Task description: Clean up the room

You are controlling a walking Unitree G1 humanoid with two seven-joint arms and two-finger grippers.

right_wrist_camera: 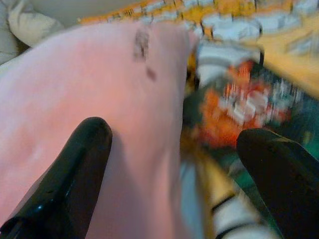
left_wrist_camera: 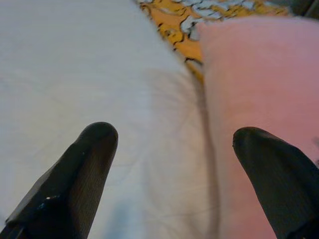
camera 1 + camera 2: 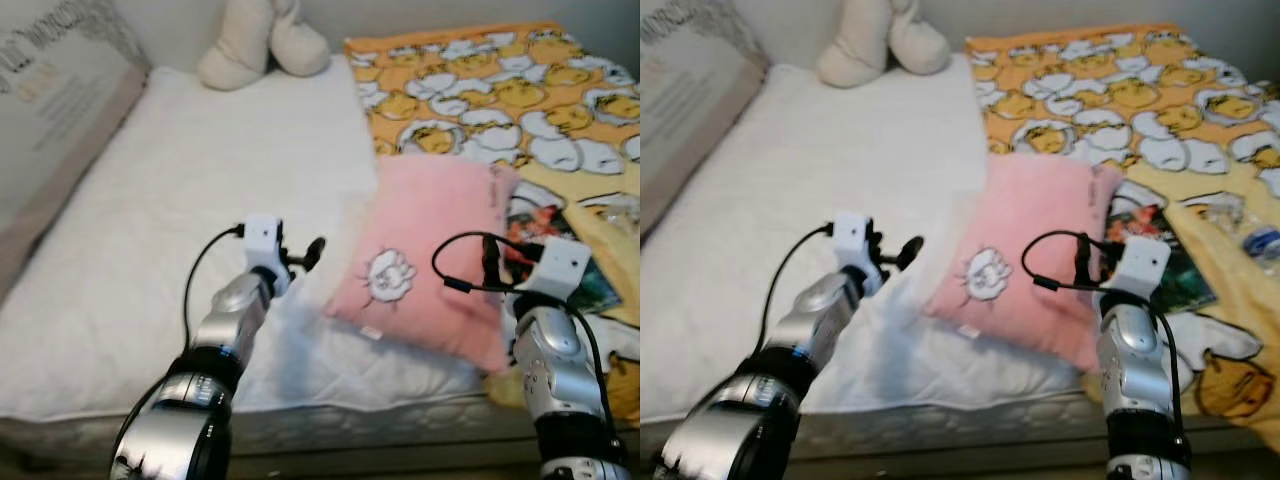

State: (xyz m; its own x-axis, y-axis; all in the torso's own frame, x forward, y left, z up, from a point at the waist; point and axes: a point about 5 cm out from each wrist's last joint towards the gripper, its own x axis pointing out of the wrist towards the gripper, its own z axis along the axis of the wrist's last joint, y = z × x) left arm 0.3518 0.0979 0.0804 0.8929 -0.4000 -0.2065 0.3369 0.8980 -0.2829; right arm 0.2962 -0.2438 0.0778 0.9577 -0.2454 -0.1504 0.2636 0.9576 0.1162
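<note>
The left gripper (image 3: 312, 252) hovers low over the white sheet (image 3: 190, 200), its two black fingers (image 2: 89, 164) spread wide apart and holding nothing. Just beyond its tips lies the pink pillow (image 3: 430, 265), whose left edge is near the gripper's inner finger (from the left wrist view one finger sits over bare sheet, the other over the pillow's pink cloth, but touch cannot be judged).

The right gripper (image 3: 1087, 262) is at the pillow's right edge, its fingers (image 1: 75, 169) likewise wide apart with nothing between them; one finger is over the pink fabric, the other over a colourful book (image 3: 560, 270) that lies partly under the pillow's right side. So the pillow rests between the two grippers, tilted, its near corner close to the front edge of the mattress (image 3: 330, 425), with a small white embroidered figure on its face.

Farther out, a yellow duck-print blanket (image 3: 500, 90) covers the right half of the bed and runs under the pillow's far end. A cream plush toy (image 3: 262, 42) sits at the head of the bed, and a large grey printed pillow (image 3: 50, 110) leans along the left side.
</note>
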